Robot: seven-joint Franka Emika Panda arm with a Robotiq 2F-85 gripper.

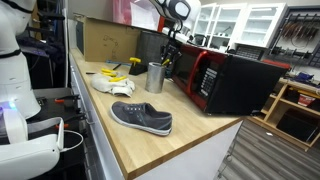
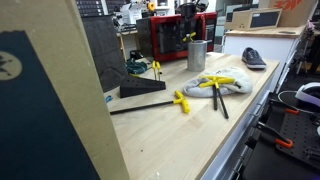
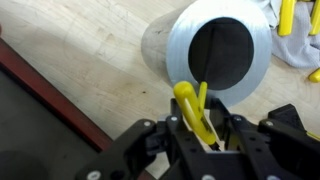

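My gripper (image 3: 203, 130) is closing on a yellow-handled tool (image 3: 196, 108) just above the rim of a silver metal cup (image 3: 215, 52). The yellow handle points toward the cup's dark opening. In both exterior views the cup (image 1: 155, 77) (image 2: 197, 55) stands on the wooden counter, in front of the red and black microwave (image 1: 222, 80) (image 2: 172, 35), with the gripper (image 1: 171, 52) (image 2: 190, 37) over it.
A grey shoe (image 1: 141, 117) (image 2: 253, 58) lies near the counter's edge. A white cloth (image 1: 111, 85) (image 2: 220, 84) with yellow-handled tools (image 2: 217, 82) lies on the counter. A cardboard box (image 1: 108, 40) stands at the back. A black wedge (image 2: 142, 88) and a yellow-handled tool (image 2: 181, 102) lie on the counter.
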